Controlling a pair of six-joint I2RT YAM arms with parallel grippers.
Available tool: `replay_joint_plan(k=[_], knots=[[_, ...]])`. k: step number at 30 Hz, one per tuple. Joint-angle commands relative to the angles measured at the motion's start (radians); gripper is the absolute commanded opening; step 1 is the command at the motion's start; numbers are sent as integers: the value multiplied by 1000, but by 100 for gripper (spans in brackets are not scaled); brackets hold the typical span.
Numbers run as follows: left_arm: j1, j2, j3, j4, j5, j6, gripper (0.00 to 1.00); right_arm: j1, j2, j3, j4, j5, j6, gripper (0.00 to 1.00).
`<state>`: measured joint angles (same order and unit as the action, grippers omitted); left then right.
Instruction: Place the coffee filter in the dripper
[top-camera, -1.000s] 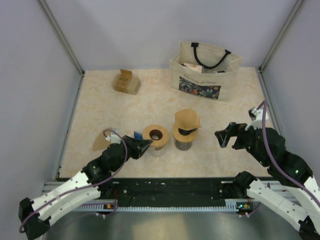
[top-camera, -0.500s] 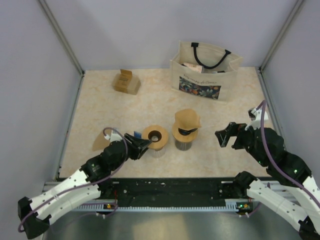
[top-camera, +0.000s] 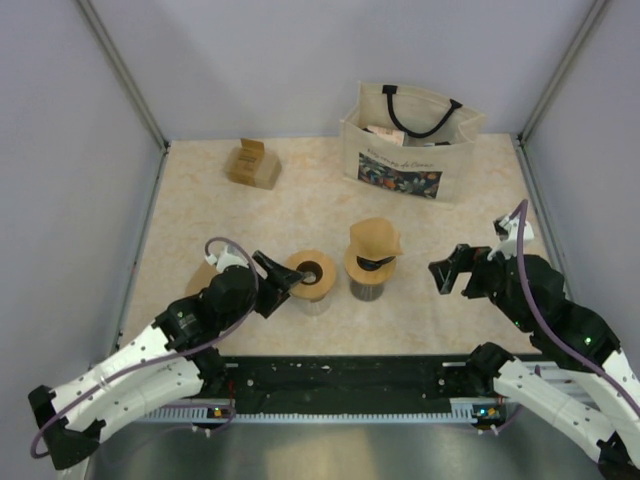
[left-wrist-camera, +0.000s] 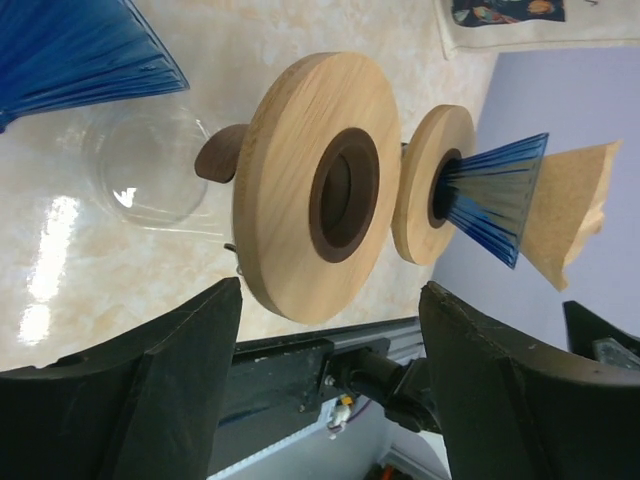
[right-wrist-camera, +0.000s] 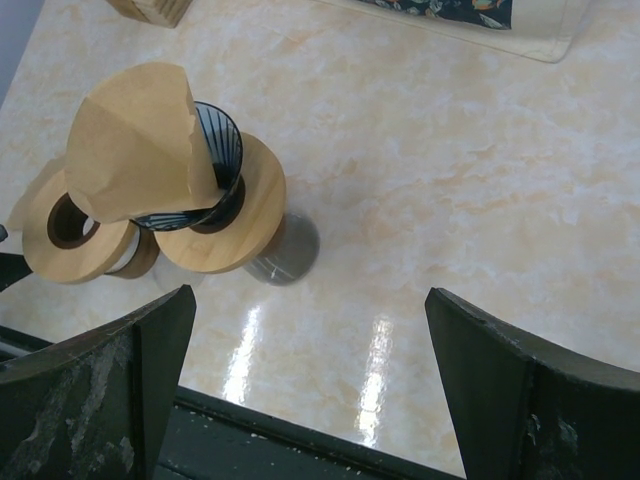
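Observation:
A brown paper coffee filter (right-wrist-camera: 135, 140) sits in the blue ribbed dripper (right-wrist-camera: 218, 150) on the right wooden stand (top-camera: 372, 262); it also shows in the left wrist view as the filter (left-wrist-camera: 575, 210). The left wooden ring (top-camera: 312, 272) holds no cone. A second blue dripper cone (left-wrist-camera: 70, 50) is close beside my left gripper (left-wrist-camera: 330, 400), which is open and empty, pointing at that ring. A loose filter (top-camera: 203, 275) lies partly under my left arm. My right gripper (right-wrist-camera: 310, 400) hangs open over bare table, right of the stands.
A cloth tote bag (top-camera: 410, 140) stands at the back right and a small cardboard box (top-camera: 253, 163) at the back left. A glass carafe (left-wrist-camera: 150, 165) sits under the left ring. Walls close in the table on three sides.
My left gripper's jaws have spread from nearly shut to open, and the arm has shifted slightly away from the near edge, covering the blue cone in the top view. The right arm is still.

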<state>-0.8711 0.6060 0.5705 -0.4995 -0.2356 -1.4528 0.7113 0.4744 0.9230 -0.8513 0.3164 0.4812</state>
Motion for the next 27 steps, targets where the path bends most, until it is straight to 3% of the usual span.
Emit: replay_joint_plan(k=[1,6,11,18,24,27], knots=[[3,60,107,-138,-30,80,79,10,13,10,41,-4,-9,99],[1,118,135,-172,-4,121,91,10,7,16,41,7,-18,99],[1,121,183,-220,-93,179,99,10,1,8,41,12,-18,99],[32,199,284,-332,-209,268,99,10,-5,10,41,21,-20,99],[329,274,318,-280,-23,440,99,10,-7,0,41,24,-24,99],[418,336,345,-277,-5,485,99,10,-16,2,61,45,-44,99]])
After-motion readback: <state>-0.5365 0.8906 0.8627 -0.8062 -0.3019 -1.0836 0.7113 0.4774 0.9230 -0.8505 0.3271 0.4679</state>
